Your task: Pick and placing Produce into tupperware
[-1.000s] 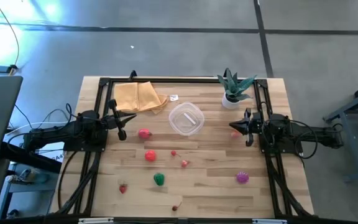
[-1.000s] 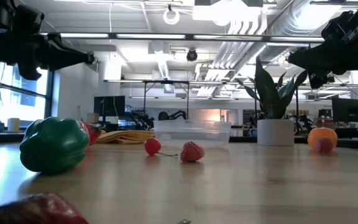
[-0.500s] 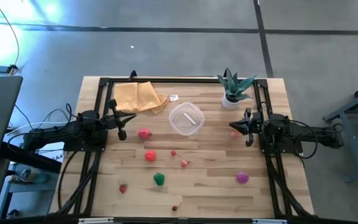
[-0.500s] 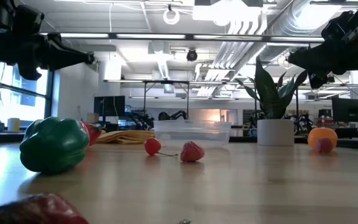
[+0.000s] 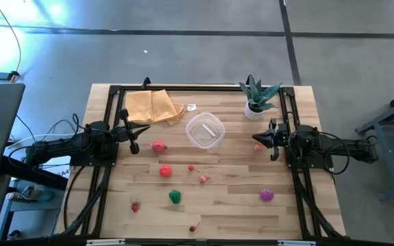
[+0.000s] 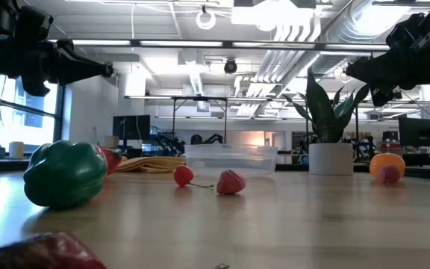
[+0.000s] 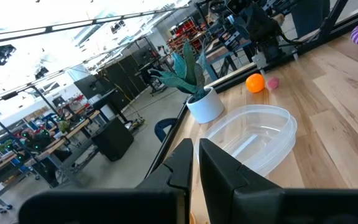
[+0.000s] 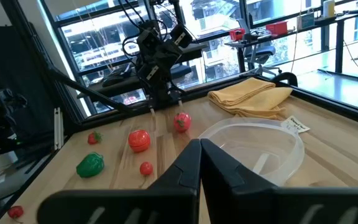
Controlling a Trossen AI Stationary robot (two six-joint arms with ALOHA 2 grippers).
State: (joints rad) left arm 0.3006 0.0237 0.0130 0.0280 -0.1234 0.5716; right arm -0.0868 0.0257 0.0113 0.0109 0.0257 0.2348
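Observation:
The clear square tupperware (image 5: 204, 130) stands mid-table, nothing in it. Produce lies scattered on the wood: a red piece (image 5: 159, 146), a tomato (image 5: 165, 171), a green pepper (image 5: 175, 197), a strawberry (image 5: 135, 206), a purple piece (image 5: 267, 195), small cherries (image 5: 193, 227), and an orange piece (image 6: 387, 164) with a pink one beside it. My left gripper (image 5: 141, 130) hovers shut to the left of the tupperware. My right gripper (image 5: 264, 137) hovers shut to its right, above the orange piece. Both wrist views show the fingers together, the left gripper (image 7: 194, 163) and the right gripper (image 8: 199, 160).
A folded yellow cloth (image 5: 154, 106) lies at the far left, and a spiky plant in a white pot (image 5: 255, 101) stands at the far right. Black frame rails (image 5: 109, 123) run along the left, right and far edges. Bare wood lies along the near edge.

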